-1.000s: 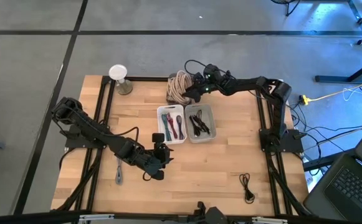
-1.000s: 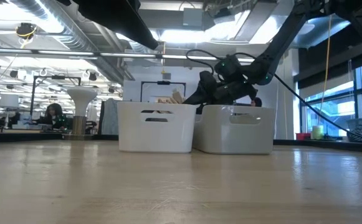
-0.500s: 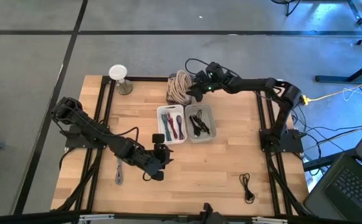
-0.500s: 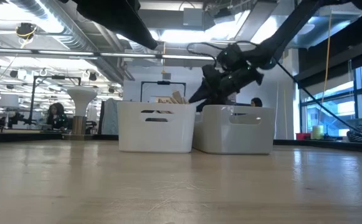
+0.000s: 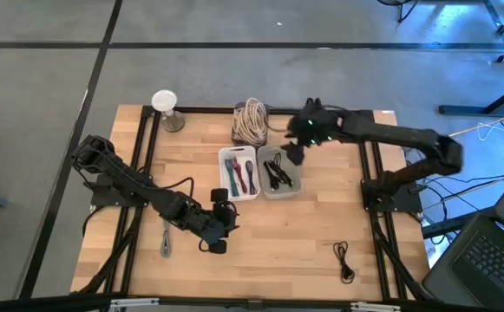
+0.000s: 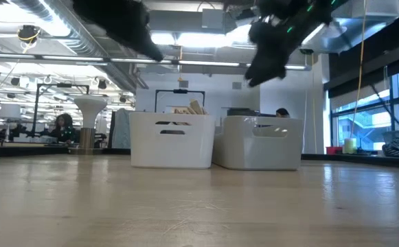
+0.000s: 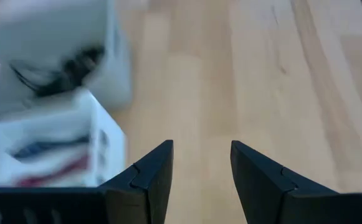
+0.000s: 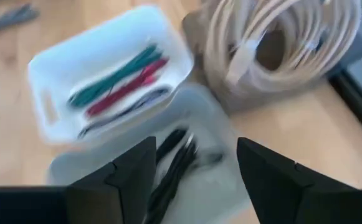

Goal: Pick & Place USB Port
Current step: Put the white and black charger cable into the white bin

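My right gripper [image 5: 292,154] hovers open and empty above the grey bin [image 5: 291,186]; the black USB cable [image 5: 345,260] lies well apart on the tabletop [image 5: 304,234], light and floppy, best pinched at its bundled middle.

Grey floor [image 5: 234,61], ceiling lights [image 6: 185,20], windows [image 6: 371,103] at rm's right

bin contents [image 8: 124,87] blurred, small cable [image 5: 344,260] indistinct
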Motion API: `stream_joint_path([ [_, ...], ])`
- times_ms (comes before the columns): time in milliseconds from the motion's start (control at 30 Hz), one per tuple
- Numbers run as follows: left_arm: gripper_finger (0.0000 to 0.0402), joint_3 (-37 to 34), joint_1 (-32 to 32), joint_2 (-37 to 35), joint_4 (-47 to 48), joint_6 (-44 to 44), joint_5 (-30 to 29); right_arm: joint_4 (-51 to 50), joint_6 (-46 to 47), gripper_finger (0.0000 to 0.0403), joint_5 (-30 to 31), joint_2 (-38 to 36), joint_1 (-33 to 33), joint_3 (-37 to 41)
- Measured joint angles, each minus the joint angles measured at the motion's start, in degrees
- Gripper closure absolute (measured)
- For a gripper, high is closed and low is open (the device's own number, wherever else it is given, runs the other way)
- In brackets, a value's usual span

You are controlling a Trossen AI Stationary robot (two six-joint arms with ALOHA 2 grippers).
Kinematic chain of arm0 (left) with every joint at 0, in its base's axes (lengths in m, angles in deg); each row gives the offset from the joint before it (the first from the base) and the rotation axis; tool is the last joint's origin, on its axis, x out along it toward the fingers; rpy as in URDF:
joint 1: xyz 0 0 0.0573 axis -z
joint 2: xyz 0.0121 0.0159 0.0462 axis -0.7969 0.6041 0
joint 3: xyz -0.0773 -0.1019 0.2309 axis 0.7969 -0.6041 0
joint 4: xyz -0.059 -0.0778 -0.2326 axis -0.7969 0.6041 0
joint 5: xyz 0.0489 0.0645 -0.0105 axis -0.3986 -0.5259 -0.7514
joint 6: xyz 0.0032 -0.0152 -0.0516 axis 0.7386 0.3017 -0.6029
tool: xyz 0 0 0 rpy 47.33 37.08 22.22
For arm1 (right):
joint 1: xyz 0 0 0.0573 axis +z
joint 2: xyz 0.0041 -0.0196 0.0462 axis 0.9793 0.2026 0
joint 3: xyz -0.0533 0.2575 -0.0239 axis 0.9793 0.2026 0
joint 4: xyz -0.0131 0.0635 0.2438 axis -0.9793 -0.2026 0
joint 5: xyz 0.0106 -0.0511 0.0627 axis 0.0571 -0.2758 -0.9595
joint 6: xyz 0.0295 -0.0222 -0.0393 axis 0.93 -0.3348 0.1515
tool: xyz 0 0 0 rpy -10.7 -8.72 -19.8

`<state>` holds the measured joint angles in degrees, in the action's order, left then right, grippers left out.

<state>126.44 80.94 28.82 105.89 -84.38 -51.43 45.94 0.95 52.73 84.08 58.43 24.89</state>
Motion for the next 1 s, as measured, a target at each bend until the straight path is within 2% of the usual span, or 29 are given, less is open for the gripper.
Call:
stream_joint_path([
  [200,0.0249,0.0,0.86,0.0,11.18,-16.07,10.54,-14.1,7.84,0.0196,8.88,-8.44,9.87,0.0],
  [300,0.0249,0.0,3.22,0.0,20.28,-29.07,10.74,-19.8,13.12,0.0201,11.65,-10.75,14.46,0.0],
  [467,0.0249,0.0,9.88,0.0,32.71,-54.69,7.76,-24.86,19.46,0.0203,16.79,-12.2,21.49,0.0],
  [633,0.0249,0.0,17.81,0.02,44.03,-77.62,13.01,-25.85,21.2,0.0203,21.76,-12.3,26.02,0.0],
  [700,0.0249,0.0,20.66,0.02,46.67,-85.45,12.79,-25.65,21.22,0.0203,23.21,-12.3,26.98,0.0],
  [867,0.0249,-0.26,24.21,0.0,48.95,-94.68,9.38,-25.19,21.39,0.0203,24.67,-12.3,27.68,0.0],
  [1000,0.0249,-2.54,24.26,0.02,47.83,-97.23,11.92,-25.21,22.4,0.0203,24.69,-12.3,27.68,0.0],
])
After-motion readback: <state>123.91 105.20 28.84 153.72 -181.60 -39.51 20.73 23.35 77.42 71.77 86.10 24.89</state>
